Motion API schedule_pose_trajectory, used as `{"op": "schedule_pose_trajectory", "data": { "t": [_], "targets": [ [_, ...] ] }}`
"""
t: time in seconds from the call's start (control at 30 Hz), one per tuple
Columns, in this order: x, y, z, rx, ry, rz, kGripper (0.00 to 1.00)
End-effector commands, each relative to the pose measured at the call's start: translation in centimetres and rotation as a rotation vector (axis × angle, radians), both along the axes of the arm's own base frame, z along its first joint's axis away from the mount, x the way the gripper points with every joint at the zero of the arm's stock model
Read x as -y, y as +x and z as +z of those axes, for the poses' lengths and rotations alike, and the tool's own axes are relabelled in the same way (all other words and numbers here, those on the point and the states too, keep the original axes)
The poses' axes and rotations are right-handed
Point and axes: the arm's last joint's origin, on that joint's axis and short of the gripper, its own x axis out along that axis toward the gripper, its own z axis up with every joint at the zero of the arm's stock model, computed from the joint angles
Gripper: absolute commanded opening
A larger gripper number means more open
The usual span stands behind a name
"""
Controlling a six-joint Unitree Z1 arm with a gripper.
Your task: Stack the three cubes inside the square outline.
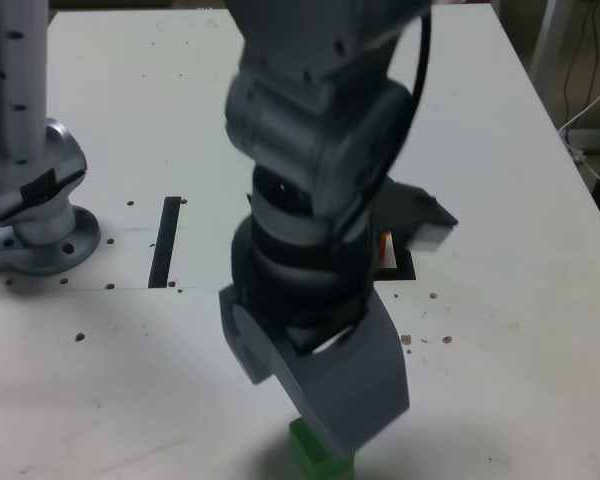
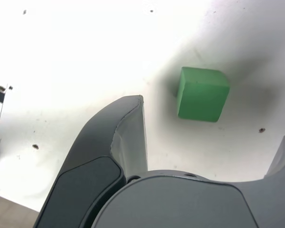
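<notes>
We hold our claw (image 2: 213,137) wide open and empty above the green cube (image 2: 202,94), which sits alone on the white counter (image 2: 85,52). It looks light, rigid and matte; we would pinch two opposite flat faces.

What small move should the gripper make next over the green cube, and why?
Probably a short descent so the fingers straddle the green cube, then close. The wrist view shows the gripper open, the cube lying free on the white table between the jaws, nothing touching it. A red cube seems to sit already at the square outline.
</notes>
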Motion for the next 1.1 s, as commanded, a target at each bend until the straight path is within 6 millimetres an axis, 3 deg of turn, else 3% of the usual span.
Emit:
{"op": "schedule_pose_trajectory", "data": {
  "t": [0.0,0.43,0.6,0.7,0.93,1.07],
  "targets": [
    [0.3,0.3,-0.8,0.001,0.001,-0.01,0.98],
    [1.3,1.2,-4.5,-0.002,-0.036,-0.043,0.96],
    [1.4,1.2,-5.0,-0.007,-0.052,-0.047,0.91],
    [1.4,1.1,-5.1,-0.012,-0.058,-0.045,0.8],
    [1.3,1.0,-4.9,-0.007,-0.059,-0.034,0.37],
    [1.2,0.9,-4.9,-0.012,-0.056,-0.033,0.31]
  ]
}}
